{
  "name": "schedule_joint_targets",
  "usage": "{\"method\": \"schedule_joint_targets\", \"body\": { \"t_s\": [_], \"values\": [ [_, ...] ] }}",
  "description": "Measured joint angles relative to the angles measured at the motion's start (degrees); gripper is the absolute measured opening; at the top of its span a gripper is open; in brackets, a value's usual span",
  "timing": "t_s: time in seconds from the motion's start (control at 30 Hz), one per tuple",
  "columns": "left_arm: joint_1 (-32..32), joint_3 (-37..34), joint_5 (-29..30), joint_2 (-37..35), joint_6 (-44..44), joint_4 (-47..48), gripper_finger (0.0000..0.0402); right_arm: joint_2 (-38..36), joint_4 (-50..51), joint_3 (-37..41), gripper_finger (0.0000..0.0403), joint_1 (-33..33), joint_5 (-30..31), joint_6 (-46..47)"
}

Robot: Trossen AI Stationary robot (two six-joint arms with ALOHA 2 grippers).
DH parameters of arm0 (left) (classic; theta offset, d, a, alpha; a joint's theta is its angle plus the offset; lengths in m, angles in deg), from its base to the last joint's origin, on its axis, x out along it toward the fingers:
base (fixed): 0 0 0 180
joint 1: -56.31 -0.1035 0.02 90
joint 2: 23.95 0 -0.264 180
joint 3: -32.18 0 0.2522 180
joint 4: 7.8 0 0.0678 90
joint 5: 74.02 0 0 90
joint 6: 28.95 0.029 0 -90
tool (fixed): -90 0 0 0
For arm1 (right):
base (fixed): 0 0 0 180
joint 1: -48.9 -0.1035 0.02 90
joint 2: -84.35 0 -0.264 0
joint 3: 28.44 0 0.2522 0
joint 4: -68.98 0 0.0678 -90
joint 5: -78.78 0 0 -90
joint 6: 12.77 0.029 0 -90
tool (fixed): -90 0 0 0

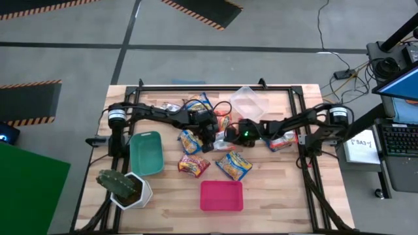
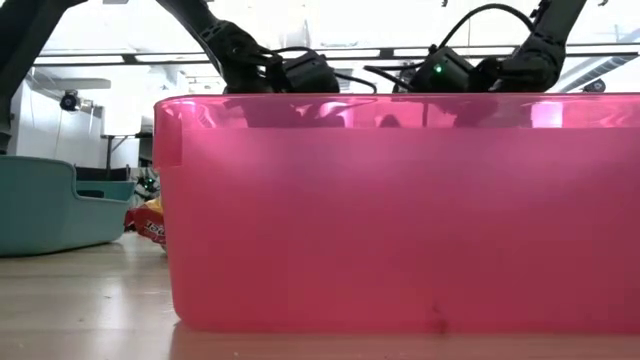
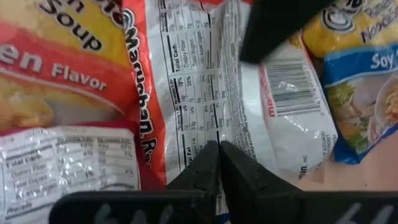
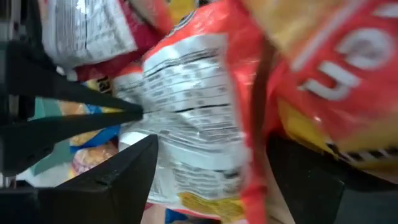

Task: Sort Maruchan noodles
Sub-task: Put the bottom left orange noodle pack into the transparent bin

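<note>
We take the red bin (image 1: 221, 196) as our landmark. Beyond it, toward the table's middle, our left gripper (image 1: 208, 142) and right gripper (image 1: 226, 136) meet over the same orange Maruchan packet (image 3: 186, 93), which looks like a handover or a shared tug to free it from the pile.

Our left fingers (image 3: 199, 171) are pinched together on the packet's crimped back seam, a sensible hold since the seam gives a thin ridge to grip. Our right fingers (image 4: 118, 171) stand wide apart on either side of the packet (image 4: 186, 124), not clamping it.

On the wrapper we read "Maruchan" beside a nutrition panel and a barcode. Neighbouring packets show "Soup", "Flavor" and "Soy".

More loose packets (image 1: 234, 164) lie just beyond the red bin, with the teal bin (image 1: 146, 153) to its left and the clear bin (image 1: 247, 102) at the far side.
</note>
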Motion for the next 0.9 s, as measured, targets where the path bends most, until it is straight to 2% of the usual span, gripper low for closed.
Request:
{"method": "schedule_joint_targets", "body": {
  "t_s": [0.17, 0.33, 0.6, 0.73, 0.9],
  "values": [
    [0.0, 0.0, 0.0, 0.0, -1.1, -1.4, 0.0000, 2.5, -5.7, 0.0, 0.0269, 0.0, -1.9, -1.5],
    [0.1, 0.0, 0.0, 0.0, -1.5, -1.4, 0.0000, 2.7, -9.4, 0.0, 0.0225, 0.0, -1.9, -2.7],
    [0.1, 0.0, 0.0, -0.1, -4.0, -2.7, 0.0000, 2.7, -9.7, 0.0, 0.0088, 0.0, -1.3, -3.8],
    [0.0, 0.0, -0.1, -2.7, -4.2, -2.1, 0.0000, 1.2, -10.6, 0.0, 0.0022, 0.0, -1.3, -4.2],
    [-0.9, 0.0, -0.1, -10.0, -2.4, 1.1, 0.0000, -2.5, -10.2, 0.0, 0.0015, 0.0, -1.4, -4.3]
  ]
}}
